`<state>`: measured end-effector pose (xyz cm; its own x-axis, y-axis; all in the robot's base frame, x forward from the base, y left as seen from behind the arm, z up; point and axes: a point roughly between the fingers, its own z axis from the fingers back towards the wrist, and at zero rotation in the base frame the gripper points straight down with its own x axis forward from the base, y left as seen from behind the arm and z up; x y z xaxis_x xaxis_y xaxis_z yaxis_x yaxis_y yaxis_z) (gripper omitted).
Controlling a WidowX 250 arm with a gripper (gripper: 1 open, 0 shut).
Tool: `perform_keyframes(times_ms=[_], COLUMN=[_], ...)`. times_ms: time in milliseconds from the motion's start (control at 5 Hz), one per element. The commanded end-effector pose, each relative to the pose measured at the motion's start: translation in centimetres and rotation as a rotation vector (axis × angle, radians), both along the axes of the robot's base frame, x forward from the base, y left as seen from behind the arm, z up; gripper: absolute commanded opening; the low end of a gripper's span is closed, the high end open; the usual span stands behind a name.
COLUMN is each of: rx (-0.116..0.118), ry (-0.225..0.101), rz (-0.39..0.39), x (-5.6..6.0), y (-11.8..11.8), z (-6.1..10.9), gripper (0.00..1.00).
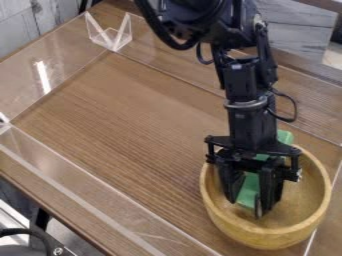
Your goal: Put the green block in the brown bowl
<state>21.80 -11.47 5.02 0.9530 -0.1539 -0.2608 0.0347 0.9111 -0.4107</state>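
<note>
The brown bowl of light wood sits at the table's front right. Over its inside hangs my gripper, pointing straight down with its black fingers closed on the green block, which slants up and back from between them. The block's lower end is just above the bowl's floor or touching it; I cannot tell which. The block's upper end shows behind the arm, at the bowl's far rim.
A wooden table is fenced by low clear plastic walls. A clear plastic stand sits at the back left. The black arm rises from the bowl toward the top centre.
</note>
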Motion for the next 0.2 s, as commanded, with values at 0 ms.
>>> perform_keyframes(times_ms=[0], rx=[-0.017], ry=[-0.03], rz=[-0.024], x=[0.35], y=[-0.41], z=[0.71], gripper=[0.0])
